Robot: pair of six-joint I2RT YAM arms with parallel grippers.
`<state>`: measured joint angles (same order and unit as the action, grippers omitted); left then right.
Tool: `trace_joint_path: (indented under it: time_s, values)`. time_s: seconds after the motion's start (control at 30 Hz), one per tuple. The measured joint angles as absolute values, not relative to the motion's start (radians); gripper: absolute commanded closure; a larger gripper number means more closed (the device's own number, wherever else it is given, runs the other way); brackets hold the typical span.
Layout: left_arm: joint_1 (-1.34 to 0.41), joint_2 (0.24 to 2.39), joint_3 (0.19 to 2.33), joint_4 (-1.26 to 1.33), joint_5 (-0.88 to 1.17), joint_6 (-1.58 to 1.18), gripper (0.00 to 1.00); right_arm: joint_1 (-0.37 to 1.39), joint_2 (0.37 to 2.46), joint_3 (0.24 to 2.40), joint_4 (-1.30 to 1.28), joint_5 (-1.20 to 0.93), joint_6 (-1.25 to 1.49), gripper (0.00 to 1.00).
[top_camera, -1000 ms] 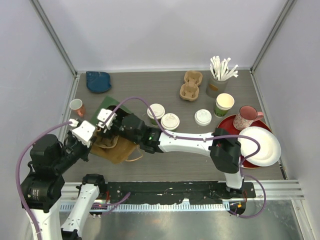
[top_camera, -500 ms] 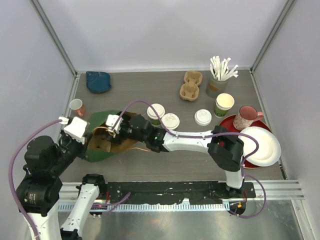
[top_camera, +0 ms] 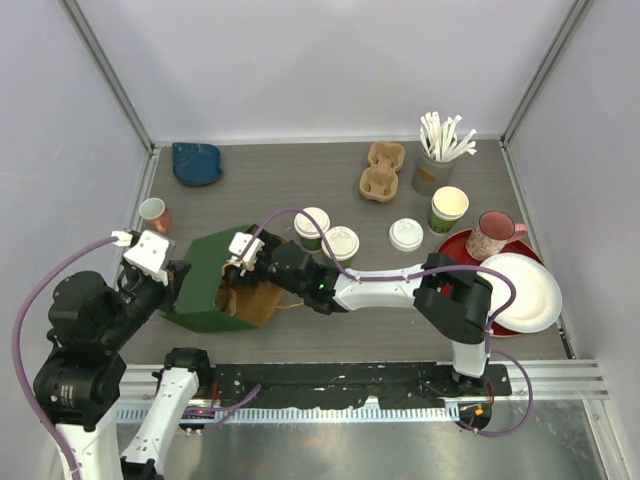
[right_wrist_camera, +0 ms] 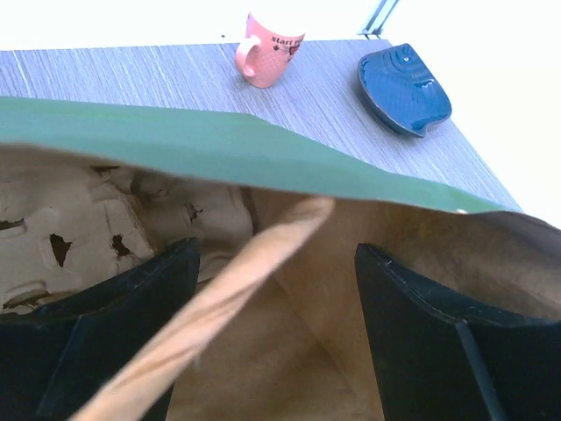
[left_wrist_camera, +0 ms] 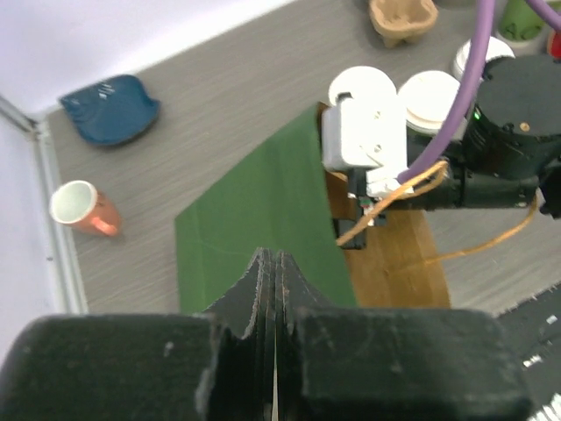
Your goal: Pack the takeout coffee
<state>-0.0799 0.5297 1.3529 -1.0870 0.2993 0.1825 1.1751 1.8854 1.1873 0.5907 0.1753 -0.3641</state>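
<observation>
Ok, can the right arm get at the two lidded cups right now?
Probably not straight away. The right gripper is open but sits inside the bag's mouth, a handle lying between its fingers. The cups stand in the open close by, so backing out should free the way.

Grey wood-grain table (top_camera: 300,170), plain white walls (top_camera: 330,70)

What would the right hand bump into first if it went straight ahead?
Probably the paper handle lying across the gap between the open right hand's fingers. Behind it is the brown inside of the bag. How far off either one is, the picture doesn't clearly show.
</observation>
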Motion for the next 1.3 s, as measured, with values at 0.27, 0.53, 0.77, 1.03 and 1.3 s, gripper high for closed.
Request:
trace_joint_path:
  time_s: [0.27, 0.53, 0.77, 1.03, 1.3]
  values:
    - [-0.079, 0.61, 1.295, -1.173, 0.409, 0.189, 0.24, 1.181, 1.903, 1.297, 0.501, 0.175, -0.267, 0.25]
    - [-0.079, 0.644, 1.218, -1.233, 0.36, 0.198, 0.35, 1.183, 1.93, 1.388, 0.461, 0.188, -0.135, 0.26]
    - [-0.08, 0.763, 1.197, -1.22, 0.213, 0.197, 0.64, 1.196, 1.966, 1.419, 0.409, 0.18, -0.108, 0.26]
    - [-0.093, 0.785, 1.193, -1.217, 0.123, 0.193, 1.0, 1.198, 1.98, 1.431, 0.381, 0.165, -0.103, 0.26]
    - [-0.097, 0.717, 1.293, -1.219, 0.082, 0.125, 1.0, 1.227, 1.91, 1.23, 0.561, 0.144, -0.162, 0.25]
